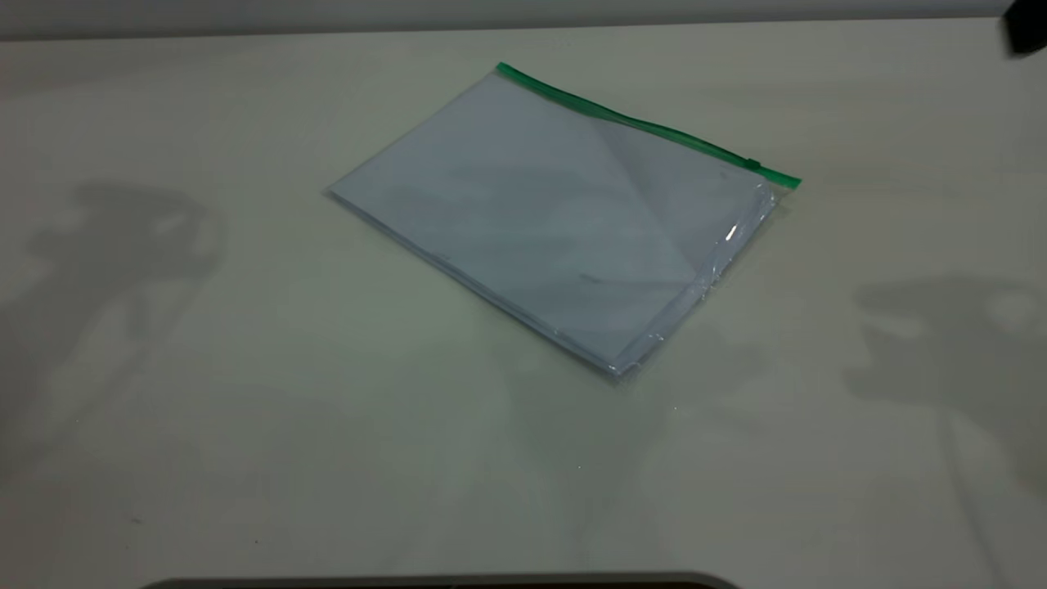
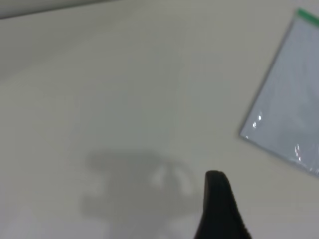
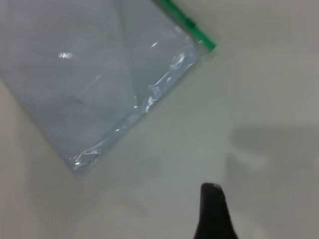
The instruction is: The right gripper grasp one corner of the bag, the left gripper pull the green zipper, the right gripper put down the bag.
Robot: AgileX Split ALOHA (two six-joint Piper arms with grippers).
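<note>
- Clear plastic, pale bluish-white with white paper showing through, makes up the bag (image 1: 564, 221); it lies flat on the table (image 1: 245, 409), a little toward the far side of the middle.
- Its far long edge is the green zipper (image 1: 646, 125), a thin bright strip with a small slider tab (image 1: 752, 164) near the right-hand end.
- That edge runs on a slant, from far-left to nearer-right, so the bag sits turned on the table with one corner pointing toward the camera.
- Creases and small glints show along the short right-hand side.
- Only one black jaw of the left gripper (image 2: 219, 206) shows, above bare table well apart from the bag; whether it is spread or pressed together I cannot tell.
- Likewise the right gripper (image 3: 213, 211) shows a single jaw, seemingly clear of the bag's near corner.
</note>
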